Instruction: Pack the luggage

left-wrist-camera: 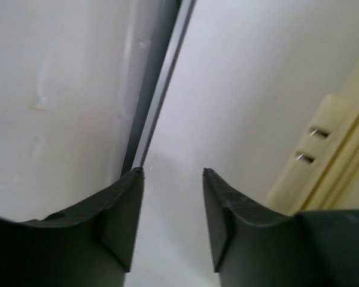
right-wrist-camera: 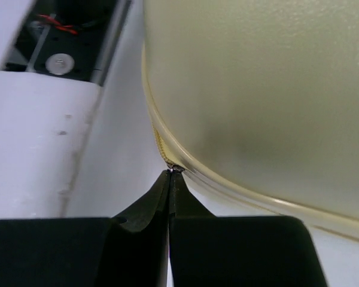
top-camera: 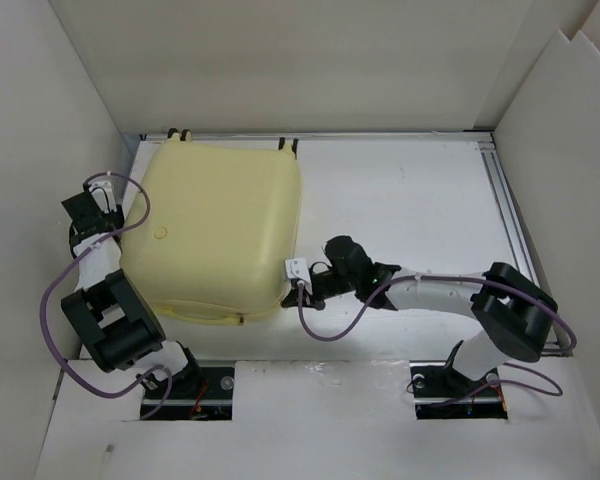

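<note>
Luggage point(top-camera: 220, 225) is looking stiff and slick, best taken by its zip point(right-wrist-camera: 160, 148); my right gripper point(right-wrist-camera: 169, 174) is clenching there, left gripper point(left-wrist-camera: 173, 172) hanging parted, empty.

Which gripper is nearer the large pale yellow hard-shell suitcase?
Right. The right gripper, tips closed, touches the suitcase at the seam of its near right corner; the left gripper sits open beside its left side, apart from it.

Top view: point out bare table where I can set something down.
Free: white table between the pale yellow hard-shell suitcase and the right-edge metal rail, behind the right arm. Crowded: left hand between suitcase and wall; right hand at its near corner.
</note>
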Controlling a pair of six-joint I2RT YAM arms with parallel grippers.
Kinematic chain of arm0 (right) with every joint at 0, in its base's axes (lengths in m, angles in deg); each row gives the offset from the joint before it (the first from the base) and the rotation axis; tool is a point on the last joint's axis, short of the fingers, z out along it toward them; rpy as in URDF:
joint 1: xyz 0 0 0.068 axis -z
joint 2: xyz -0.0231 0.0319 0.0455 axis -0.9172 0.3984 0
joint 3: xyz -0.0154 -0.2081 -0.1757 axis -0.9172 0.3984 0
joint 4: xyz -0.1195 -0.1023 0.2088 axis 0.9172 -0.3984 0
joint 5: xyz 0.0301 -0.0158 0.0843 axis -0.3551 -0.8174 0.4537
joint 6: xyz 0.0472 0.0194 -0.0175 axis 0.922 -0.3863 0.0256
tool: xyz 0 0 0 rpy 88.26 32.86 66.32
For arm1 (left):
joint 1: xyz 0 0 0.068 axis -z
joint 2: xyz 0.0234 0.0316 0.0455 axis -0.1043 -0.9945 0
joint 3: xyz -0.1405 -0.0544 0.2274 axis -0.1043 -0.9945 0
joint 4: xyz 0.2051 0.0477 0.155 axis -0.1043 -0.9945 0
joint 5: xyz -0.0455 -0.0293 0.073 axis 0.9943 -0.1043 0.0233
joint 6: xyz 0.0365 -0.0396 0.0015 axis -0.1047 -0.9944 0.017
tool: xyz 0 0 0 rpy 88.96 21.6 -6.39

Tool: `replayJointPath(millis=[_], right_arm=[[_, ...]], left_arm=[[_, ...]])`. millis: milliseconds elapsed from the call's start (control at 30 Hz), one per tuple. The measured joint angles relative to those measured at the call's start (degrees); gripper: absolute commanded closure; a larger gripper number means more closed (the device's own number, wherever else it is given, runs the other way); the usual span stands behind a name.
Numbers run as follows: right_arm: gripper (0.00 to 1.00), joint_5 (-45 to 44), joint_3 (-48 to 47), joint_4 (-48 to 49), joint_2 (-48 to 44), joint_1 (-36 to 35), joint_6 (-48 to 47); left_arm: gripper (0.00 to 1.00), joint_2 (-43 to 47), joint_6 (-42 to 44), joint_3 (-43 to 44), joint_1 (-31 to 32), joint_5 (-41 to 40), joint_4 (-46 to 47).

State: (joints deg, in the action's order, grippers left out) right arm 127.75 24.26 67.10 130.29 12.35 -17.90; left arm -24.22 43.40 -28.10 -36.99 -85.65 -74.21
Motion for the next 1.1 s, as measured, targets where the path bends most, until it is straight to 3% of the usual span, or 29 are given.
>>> replayJointPath(millis=[167,333,500,633,900,1100], right_arm=[[1.00,1.0,-0.5,-5.5,-2.0,-4.0,4.2],[1.00,-5.9,5.7,-4.6,-9.1,-7.3,15.0],[1.00,-15.5,8.5,-5.0,-13.1,-8.8,24.5],[1.00,-15.0,6.2,-8.5,-11.9,-7.6,27.7],[1.00,-3.7,-0.2,-19.9,-8.5,5.2,27.2],[1.00,-5.4,-3.6,-21.9,-6.3,14.2,23.7]], left_arm=[[0.78,1.8,2.3,-3.8,0.2,1.3,-2.0],[1.00,5.7,6.4,-5.9,0.9,4.0,-7.2],[1.00,7.5,10.9,-6.4,1.0,7.8,-11.0],[1.00,7.6,14.7,-6.4,2.5,8.5,-11.2],[1.00,7.8,14.6,-5.4,6.5,5.9,-11.1],[0.96,7.6,11.6,-2.7,7.8,7.6,-15.8]])
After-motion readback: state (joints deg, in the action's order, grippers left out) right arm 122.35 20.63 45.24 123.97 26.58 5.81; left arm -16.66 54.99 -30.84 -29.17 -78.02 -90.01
